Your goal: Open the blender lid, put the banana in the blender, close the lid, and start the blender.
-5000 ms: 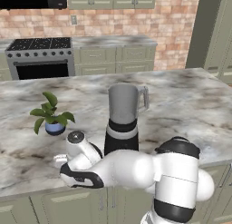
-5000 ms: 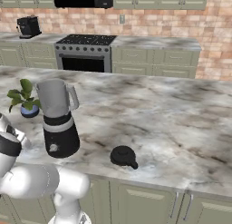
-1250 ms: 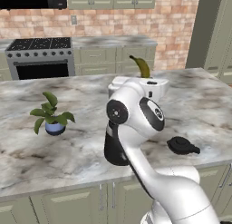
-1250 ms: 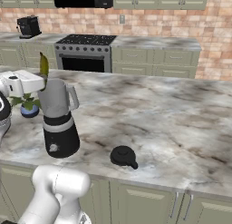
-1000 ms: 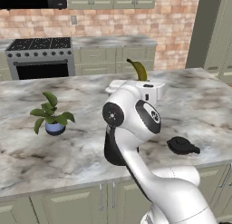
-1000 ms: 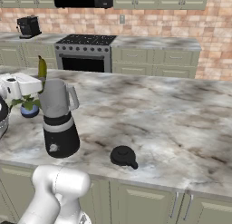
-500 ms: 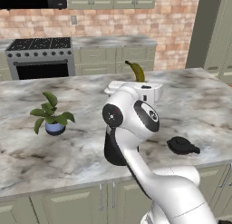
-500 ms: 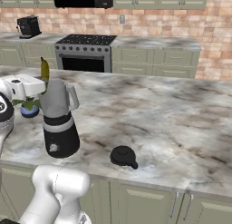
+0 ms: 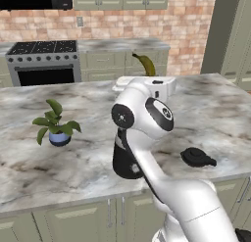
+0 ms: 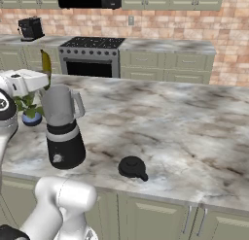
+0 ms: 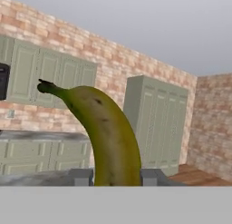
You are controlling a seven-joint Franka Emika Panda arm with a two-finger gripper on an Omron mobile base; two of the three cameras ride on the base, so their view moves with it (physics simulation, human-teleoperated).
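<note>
The gripper [image 11: 117,177] is clenched on the banana [image 11: 102,132], holding it upright just above the blender [image 10: 63,129]. The jar is uncovered. The blender lid [image 10: 133,167] lies on the table [image 10: 194,137], near the front edge, apart from the blender. A potted plant [image 9: 56,122] stands behind on the left.

Two cameras look down from behind the arm, left and right. Both see the counter [image 9: 39,167] and blender [image 10: 63,132]. The hand camera sits very close to the banana [image 11: 106,137], maybe facing the far wall.
</note>
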